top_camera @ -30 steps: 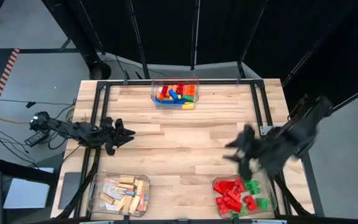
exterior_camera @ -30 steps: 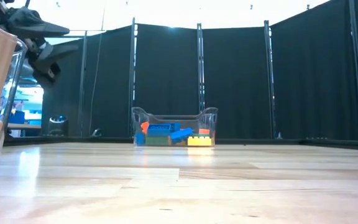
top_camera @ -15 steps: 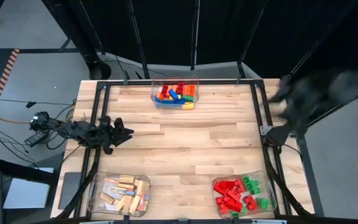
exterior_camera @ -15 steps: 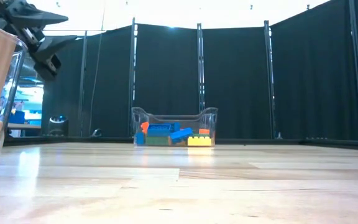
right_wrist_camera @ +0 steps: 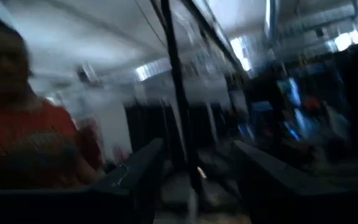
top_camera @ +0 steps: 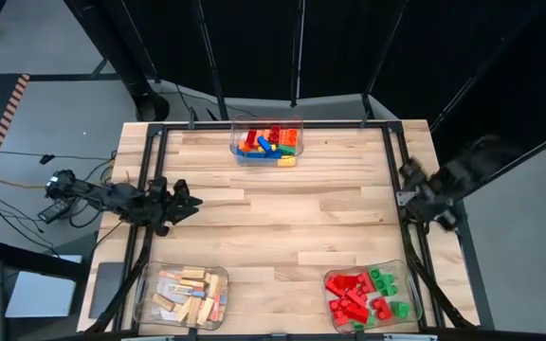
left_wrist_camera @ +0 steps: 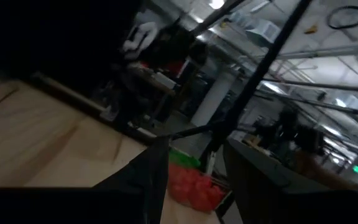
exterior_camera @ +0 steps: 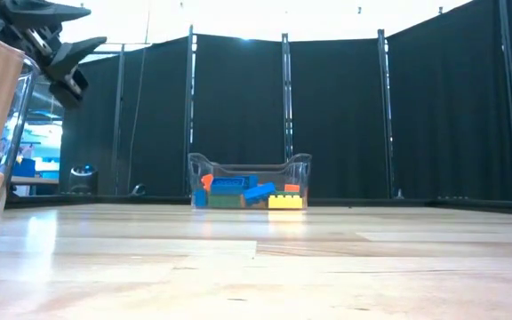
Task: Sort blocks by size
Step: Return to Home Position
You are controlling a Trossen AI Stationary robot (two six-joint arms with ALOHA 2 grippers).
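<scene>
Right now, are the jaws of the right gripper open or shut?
Open. In the right wrist view, the right gripper shows its jaws standing well apart, with nothing held between them.

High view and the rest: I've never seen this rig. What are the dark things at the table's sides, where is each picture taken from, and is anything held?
Those are two robot arms. The high view looks straight down: the left tool hangs over the left side of the table, the right arm sits at its right edge. The low view looks level across the table. Each wrist view looks past that arm's own two fingers; the right tool, like the left, is open and empty. Three clear bins stand there: mixed coloured bricks at the high view's top middle, wooden bars bottom left, red and green bricks bottom right.
</scene>
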